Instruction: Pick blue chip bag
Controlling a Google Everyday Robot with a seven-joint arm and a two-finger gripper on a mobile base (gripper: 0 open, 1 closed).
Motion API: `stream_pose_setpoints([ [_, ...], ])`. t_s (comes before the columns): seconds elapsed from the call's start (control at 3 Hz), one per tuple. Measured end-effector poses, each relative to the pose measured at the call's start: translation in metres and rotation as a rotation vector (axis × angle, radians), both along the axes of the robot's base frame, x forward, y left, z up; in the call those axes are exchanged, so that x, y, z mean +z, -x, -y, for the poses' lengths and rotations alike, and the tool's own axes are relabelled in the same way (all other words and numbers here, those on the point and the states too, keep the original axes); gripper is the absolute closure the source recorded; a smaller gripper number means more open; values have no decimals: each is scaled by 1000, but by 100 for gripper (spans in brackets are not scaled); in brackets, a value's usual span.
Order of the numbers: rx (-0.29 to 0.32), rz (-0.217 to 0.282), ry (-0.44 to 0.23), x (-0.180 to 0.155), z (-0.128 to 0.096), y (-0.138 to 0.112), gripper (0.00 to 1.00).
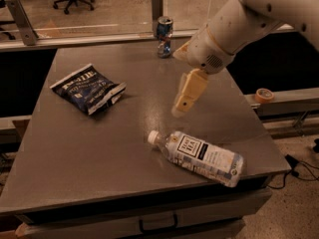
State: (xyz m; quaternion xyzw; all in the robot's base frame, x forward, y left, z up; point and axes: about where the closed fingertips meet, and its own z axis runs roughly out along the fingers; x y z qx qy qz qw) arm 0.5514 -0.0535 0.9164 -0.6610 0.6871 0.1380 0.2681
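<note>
Approach step: the gripper is not yet at the bag.
A tea bottle [199, 156] lies on its side nearest. The gripper [178, 110] hangs over mid-table, holding nothing; it is parted wide. The blue chip bag [88, 89] lies flat, well apart to its left, so the next move likely calls for a leftward reach and descent. A dented blue can [164, 36] stands farthest.

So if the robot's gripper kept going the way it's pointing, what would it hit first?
Probably the bare table, near the bottle cap. The gripper hangs over the table's middle, pointing down; depth is unclear.
</note>
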Motion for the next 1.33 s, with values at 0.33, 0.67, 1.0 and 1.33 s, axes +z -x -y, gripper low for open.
stream_pose_setpoints([
  [0.33, 56, -15, -120, -14, -56, -20, 0],
  [0.67, 113, -10, -206, -26, -111, -31, 0],
  [1.0, 135, -6, -276, -40, -156, -45, 0],
  [1.33, 107, -13, -309, -57, -180, -64, 0],
])
